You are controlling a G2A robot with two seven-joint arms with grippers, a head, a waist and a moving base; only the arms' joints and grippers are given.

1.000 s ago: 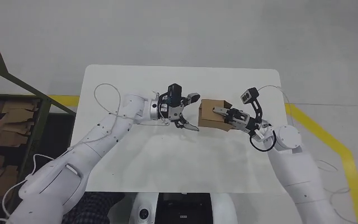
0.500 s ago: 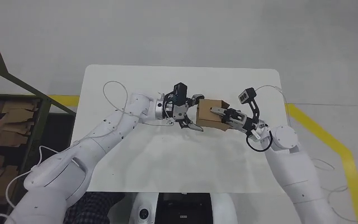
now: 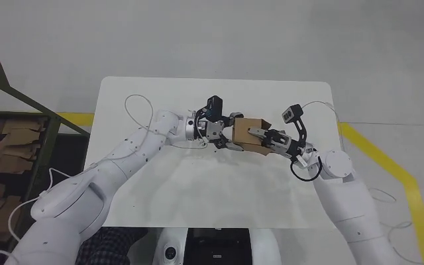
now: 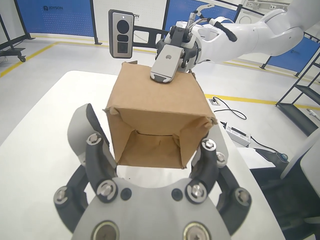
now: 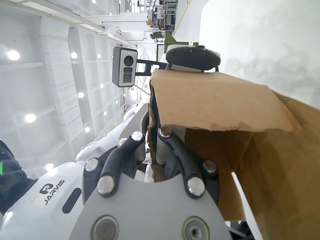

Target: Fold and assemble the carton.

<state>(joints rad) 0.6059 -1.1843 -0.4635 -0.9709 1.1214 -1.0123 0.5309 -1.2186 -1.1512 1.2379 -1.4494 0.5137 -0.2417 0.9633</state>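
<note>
We see the carton [image 3: 250, 133] near the table's [image 3: 232, 192] middle. The right tool [image 5: 150, 134] pinches its wall, and the left tool [image 4: 147, 128] is spread around its open end, perhaps touching.

The left arm [image 3: 126, 159] and the right arm [image 3: 351, 199] are white, smooth and round. The left hand [image 4: 150, 136] and the right hand [image 5: 152, 136] each have a grey metal plate, shiny round screws [image 4: 107, 187] and black curved fingers [image 4: 100, 156]. A thin white cable [image 3: 136, 97] loops off the left arm. A black cable [image 3: 303, 176] curls at the right wrist.
</note>
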